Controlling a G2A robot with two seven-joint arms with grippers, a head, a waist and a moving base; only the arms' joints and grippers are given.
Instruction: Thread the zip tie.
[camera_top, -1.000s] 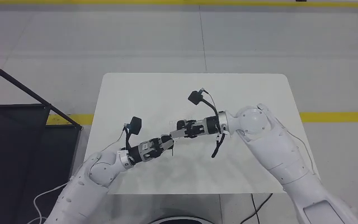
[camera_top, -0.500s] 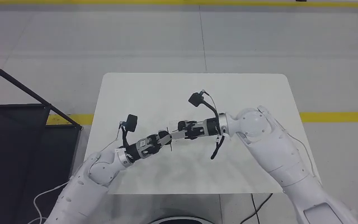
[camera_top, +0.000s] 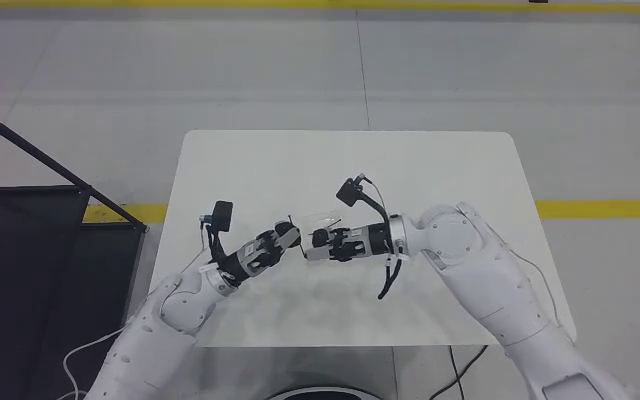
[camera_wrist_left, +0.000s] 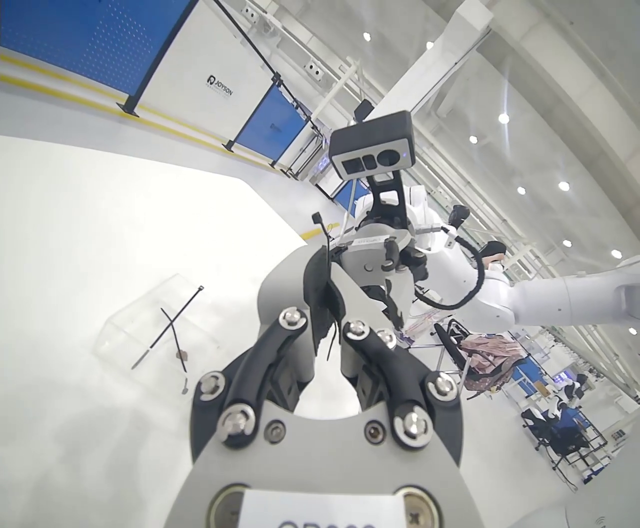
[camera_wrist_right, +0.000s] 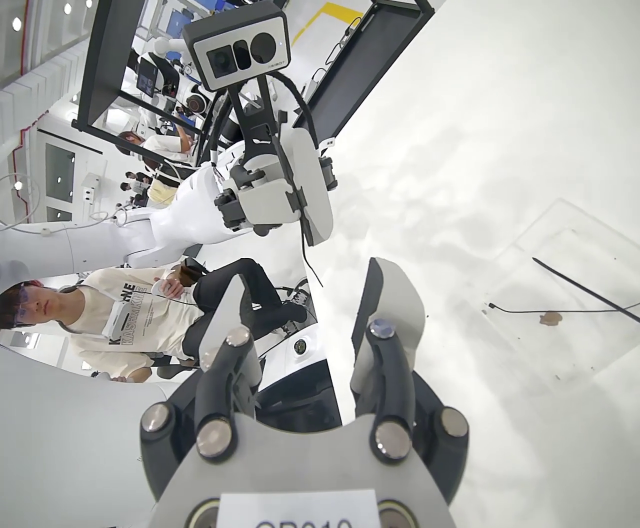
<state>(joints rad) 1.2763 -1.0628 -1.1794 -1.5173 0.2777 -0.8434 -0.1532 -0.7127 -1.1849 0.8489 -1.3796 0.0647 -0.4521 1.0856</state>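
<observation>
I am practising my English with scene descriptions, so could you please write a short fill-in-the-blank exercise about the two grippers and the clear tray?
The left gripper holds a black zip tie with its jaws ____.
The right gripper has its jaws ____ and holds nothing.
In the clear tray lie ____ spare zip ties, crossed over each other.
Missing words: shut, open, two.

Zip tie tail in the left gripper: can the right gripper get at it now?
Probably yes. The right gripper is open and faces the left gripper, which is shut on the zip tie; its tail hangs free with nothing between them.
</observation>
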